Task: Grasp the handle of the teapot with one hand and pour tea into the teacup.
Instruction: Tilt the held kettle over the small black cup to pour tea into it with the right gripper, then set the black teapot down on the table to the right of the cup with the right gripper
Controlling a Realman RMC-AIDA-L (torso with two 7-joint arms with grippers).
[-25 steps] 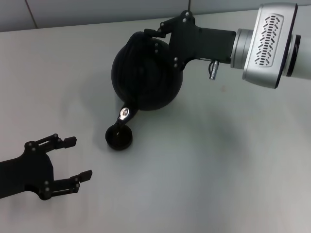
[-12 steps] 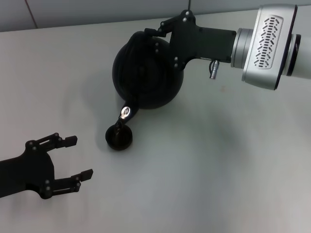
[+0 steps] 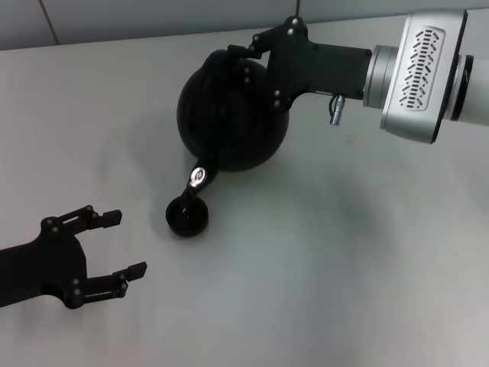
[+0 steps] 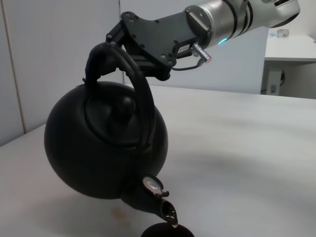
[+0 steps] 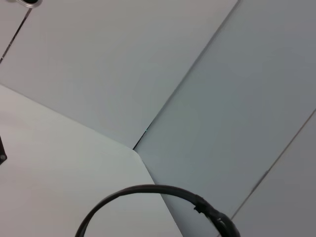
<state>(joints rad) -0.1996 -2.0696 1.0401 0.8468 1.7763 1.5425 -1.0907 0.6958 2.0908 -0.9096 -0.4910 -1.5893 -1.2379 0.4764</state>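
Observation:
The round matte-black teapot (image 3: 229, 118) hangs in the air, tilted with its spout (image 3: 197, 180) down over the tiny dark teacup (image 3: 187, 216) on the table. My right gripper (image 3: 243, 52) is shut on the teapot's arched black handle (image 4: 129, 74). The left wrist view shows the teapot (image 4: 103, 148), the spout tip (image 4: 169, 213) just above the teacup's rim (image 4: 167, 230), and the right gripper (image 4: 116, 40) on the handle. A drop of tea is visible at the spout tip. My left gripper (image 3: 118, 243) is open and empty at the front left, left of the cup.
The pale table (image 3: 344, 252) stretches to the right and front of the cup. A grey wall (image 3: 153, 15) runs along the table's far edge. The right wrist view shows wall panels, part of the table and a black arch (image 5: 148, 192).
The left gripper has stayed in place. The teapot and right gripper have barely moved in the last half second.

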